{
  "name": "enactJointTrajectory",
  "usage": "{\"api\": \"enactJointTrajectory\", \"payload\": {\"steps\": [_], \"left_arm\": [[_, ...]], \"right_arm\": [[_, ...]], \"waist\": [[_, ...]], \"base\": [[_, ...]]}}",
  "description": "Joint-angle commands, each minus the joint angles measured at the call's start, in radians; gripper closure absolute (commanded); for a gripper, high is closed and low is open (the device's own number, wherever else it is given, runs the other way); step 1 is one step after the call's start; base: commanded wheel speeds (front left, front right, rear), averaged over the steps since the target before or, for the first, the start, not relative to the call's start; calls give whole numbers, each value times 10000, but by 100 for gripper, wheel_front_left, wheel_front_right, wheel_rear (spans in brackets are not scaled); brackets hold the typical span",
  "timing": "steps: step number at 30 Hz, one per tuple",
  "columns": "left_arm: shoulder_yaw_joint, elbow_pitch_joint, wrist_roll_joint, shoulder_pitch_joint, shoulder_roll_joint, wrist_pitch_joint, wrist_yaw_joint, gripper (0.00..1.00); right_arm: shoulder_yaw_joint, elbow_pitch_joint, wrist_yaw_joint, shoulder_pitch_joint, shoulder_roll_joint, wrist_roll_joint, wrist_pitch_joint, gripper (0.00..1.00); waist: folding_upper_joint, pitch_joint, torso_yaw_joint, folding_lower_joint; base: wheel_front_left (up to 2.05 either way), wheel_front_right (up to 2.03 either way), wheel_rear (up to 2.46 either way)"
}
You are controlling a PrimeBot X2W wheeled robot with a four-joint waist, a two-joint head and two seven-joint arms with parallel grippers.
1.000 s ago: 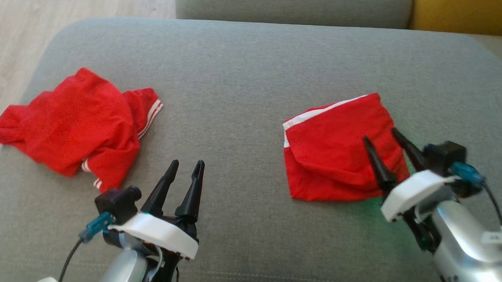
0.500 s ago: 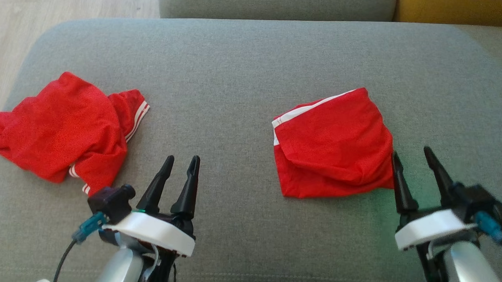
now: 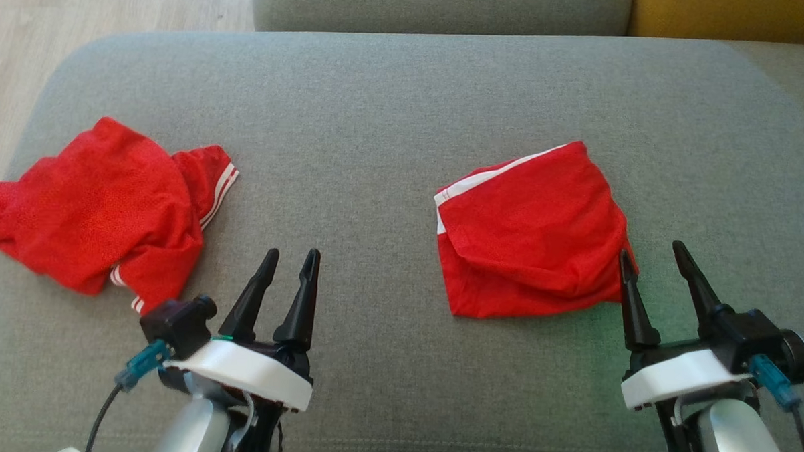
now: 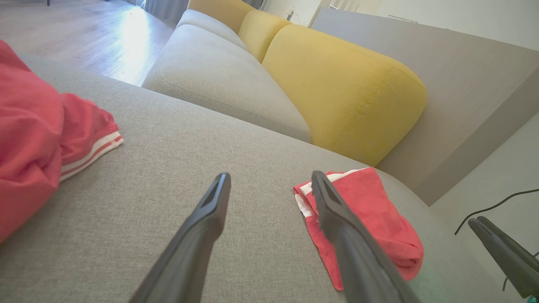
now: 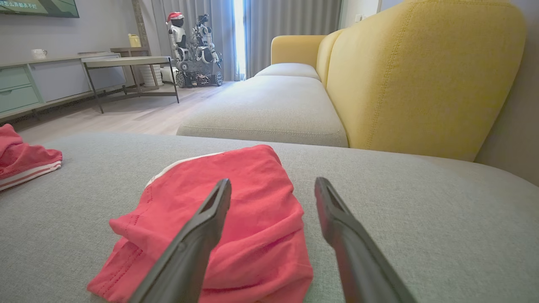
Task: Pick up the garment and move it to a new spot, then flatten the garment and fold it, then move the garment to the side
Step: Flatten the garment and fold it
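A folded red garment [image 3: 528, 237] with a white stripe lies at the right of the grey cushion [image 3: 393, 105]. A second red garment [image 3: 102, 202], crumpled, lies at the left edge. My right gripper [image 3: 650, 249] is open just in front of the folded garment's near right corner, its left finger at the cloth's edge, holding nothing. The right wrist view shows the right gripper [image 5: 273, 181] open over the folded garment [image 5: 252, 168]. My left gripper [image 3: 293, 251] is open above bare cushion between the two garments. The left wrist view has the left gripper [image 4: 270, 175], the folded garment [image 4: 379, 214] and the crumpled garment [image 4: 29, 139].
A yellow backrest [image 5: 421, 71] rises behind the cushion. Another grey seat [image 3: 443, 6] lies beyond it. Wooden floor [image 3: 20, 39] borders the cushion's left edge. Far across the room stand a low table [image 5: 126, 63] and another robot [image 5: 193, 42].
My right gripper has drawn back off the folded garment toward the cushion's near right, still open. The head camera has shifted a little. The left gripper and both garments have stayed put.
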Motion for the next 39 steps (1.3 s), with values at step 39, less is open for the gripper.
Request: {"api": "enactJointTrajectory", "payload": {"steps": [39], "left_arm": [[-24, -294, -108, -602, 24, -78, -66, 0]], "right_arm": [[3606, 1654, -9, -1693, -707, 553, 310, 0]], "waist": [[0, 825, 915, 0]], "base": [[0, 0, 0]]}}
